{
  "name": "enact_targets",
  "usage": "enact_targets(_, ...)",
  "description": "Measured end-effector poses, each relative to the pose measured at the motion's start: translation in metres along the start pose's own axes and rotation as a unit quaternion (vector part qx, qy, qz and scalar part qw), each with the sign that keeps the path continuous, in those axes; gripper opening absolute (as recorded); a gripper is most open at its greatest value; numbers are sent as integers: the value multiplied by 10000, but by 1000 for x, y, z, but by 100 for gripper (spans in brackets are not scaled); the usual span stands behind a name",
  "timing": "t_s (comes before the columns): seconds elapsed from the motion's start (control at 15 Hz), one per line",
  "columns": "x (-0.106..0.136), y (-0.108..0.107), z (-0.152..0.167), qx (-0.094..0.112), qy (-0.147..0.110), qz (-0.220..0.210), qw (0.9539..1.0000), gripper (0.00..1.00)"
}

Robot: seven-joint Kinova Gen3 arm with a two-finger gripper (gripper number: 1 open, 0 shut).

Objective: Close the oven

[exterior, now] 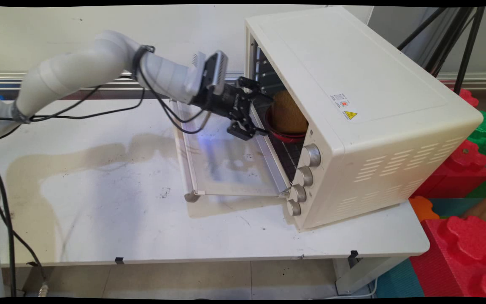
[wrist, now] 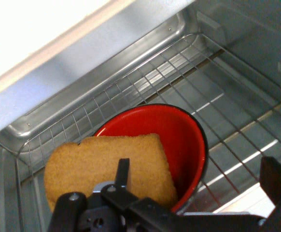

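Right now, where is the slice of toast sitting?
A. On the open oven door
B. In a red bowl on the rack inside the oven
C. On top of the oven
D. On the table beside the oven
B. The hand view shows the toast resting in the red bowl on the wire rack inside the oven, with the gripper right at the bowl.
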Motion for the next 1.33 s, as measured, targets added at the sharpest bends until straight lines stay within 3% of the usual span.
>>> enact_targets(1.33,2,38,-182,-5,247,-436,9987,100)
